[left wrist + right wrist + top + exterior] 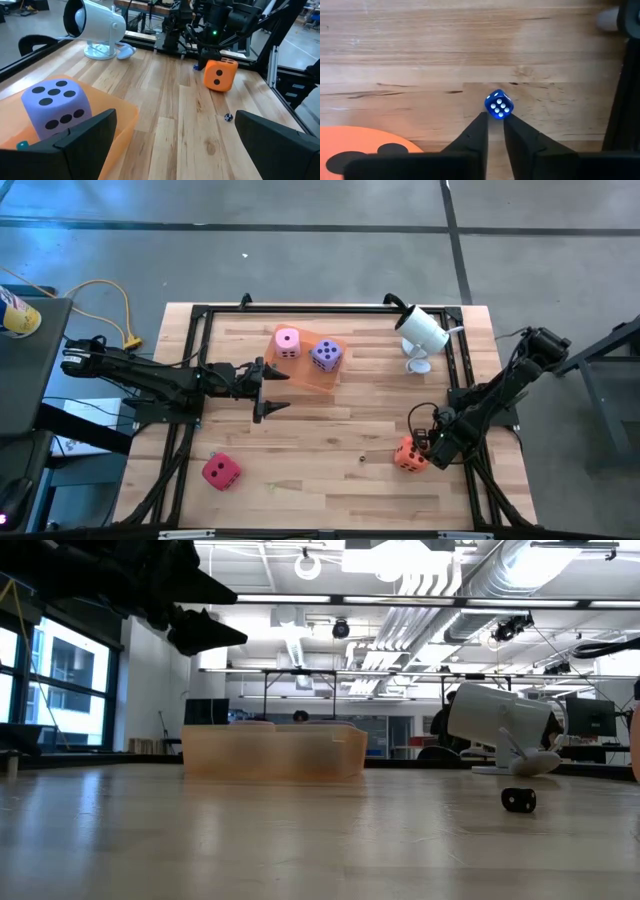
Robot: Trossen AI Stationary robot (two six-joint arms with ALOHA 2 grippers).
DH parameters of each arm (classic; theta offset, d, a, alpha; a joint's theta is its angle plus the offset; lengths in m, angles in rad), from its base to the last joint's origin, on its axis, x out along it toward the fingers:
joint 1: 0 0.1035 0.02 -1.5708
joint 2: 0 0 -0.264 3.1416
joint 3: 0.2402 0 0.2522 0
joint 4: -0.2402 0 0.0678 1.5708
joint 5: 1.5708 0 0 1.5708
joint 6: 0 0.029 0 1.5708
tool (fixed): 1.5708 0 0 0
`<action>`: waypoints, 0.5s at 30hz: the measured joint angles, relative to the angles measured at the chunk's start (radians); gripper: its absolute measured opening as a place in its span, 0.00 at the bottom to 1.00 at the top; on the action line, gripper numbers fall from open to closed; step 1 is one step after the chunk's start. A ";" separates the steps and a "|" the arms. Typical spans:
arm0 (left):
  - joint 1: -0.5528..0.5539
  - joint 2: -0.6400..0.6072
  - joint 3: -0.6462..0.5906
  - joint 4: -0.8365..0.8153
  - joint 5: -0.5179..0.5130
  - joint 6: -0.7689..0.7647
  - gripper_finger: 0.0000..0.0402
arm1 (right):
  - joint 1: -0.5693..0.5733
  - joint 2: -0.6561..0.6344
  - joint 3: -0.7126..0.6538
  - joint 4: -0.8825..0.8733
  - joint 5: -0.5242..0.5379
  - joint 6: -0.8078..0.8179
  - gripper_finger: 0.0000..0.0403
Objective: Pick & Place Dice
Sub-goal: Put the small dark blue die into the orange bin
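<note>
the table (pixel 330 430) was a pale wooden plank top inside a dark frame. on it lay a flat translucent orange tray (pixel 305 376) near the far edge, a white lamp on a round foot (pixel 420 335) at the far right, a red die (pixel 220 471) near the front left, an orange die (pixel 408 454) toward the front right, and a tiny blue die (pixel 498 104) just beside the orange one

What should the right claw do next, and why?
The right claw should probably go down around the tiny blue die and close on it; its fingers stand nearly together, aimed at that die.
</note>
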 joint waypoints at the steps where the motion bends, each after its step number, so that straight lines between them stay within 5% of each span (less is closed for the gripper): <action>1: 0.000 0.000 0.000 0.000 0.000 -0.001 0.98 | 0.000 0.000 0.000 0.000 0.006 -0.001 0.09; 8: 0.000 0.000 0.000 0.000 0.000 0.000 0.98 | 0.001 0.001 -0.002 0.010 0.022 -0.001 0.09; 15: 0.000 0.000 0.000 0.000 0.000 0.000 0.98 | 0.001 0.001 -0.003 0.013 0.011 0.002 0.26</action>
